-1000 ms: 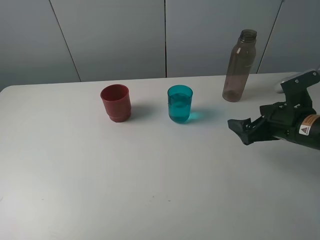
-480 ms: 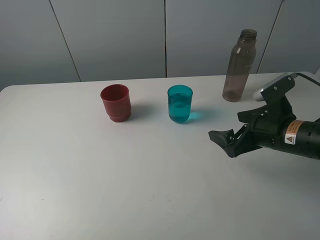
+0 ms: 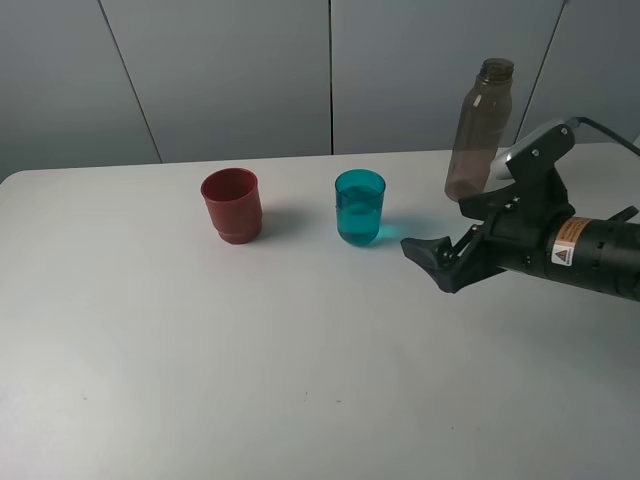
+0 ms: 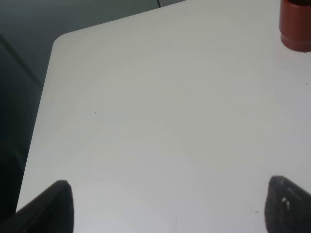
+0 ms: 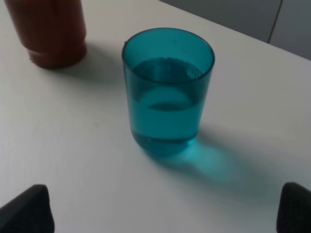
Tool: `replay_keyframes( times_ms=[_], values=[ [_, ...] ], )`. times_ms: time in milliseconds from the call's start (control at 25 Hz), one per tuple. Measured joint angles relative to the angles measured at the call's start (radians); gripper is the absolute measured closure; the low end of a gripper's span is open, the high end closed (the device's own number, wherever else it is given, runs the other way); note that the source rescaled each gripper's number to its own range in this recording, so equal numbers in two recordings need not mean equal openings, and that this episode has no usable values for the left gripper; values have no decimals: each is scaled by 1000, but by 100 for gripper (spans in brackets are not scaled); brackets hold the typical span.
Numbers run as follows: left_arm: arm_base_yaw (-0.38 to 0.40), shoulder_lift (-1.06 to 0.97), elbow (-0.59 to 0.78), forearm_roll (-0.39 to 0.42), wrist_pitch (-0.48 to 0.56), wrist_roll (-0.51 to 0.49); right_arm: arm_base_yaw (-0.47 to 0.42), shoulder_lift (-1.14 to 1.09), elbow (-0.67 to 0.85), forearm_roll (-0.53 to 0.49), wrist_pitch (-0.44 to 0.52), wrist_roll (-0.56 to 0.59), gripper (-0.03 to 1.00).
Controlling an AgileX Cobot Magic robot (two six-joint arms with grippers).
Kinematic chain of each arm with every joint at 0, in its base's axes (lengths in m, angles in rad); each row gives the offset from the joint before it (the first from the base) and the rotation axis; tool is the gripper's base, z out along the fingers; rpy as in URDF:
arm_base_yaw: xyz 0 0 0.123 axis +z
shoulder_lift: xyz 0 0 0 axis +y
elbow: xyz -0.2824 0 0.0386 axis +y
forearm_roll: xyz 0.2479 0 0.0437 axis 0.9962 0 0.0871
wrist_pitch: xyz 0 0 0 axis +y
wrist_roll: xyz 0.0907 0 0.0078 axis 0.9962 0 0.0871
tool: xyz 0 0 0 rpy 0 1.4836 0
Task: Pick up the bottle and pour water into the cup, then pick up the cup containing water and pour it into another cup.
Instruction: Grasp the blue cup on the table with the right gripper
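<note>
The red cup (image 3: 231, 205) stands left on the worktop (image 3: 150, 380), the blue cup (image 3: 360, 206) in the middle. The right claw (image 3: 428, 266), spread and empty, has moved left toward the blue cup, leaving the bottle (image 3: 480, 130) far right: I judge the cup pickup is starting. Only the right wrist view shows the water (image 5: 167, 104) level clearly; the left wrist view shows the left claw (image 4: 170, 208), also spread.

The left end effector (image 4: 173, 206) hangs over the white desk (image 4: 160, 97), its dark fingertips (image 4: 58, 204) spread wide; the red cup (image 4: 295, 26) stands well apart, cut off at the picture's edge
</note>
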Motion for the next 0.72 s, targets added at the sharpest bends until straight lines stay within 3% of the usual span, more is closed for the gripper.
replay_keyframes(
  times_ms=[720],
  values=[
    [0, 0, 0, 0, 0, 0, 9, 340, -240, -77, -66, -5, -3]
  ],
)
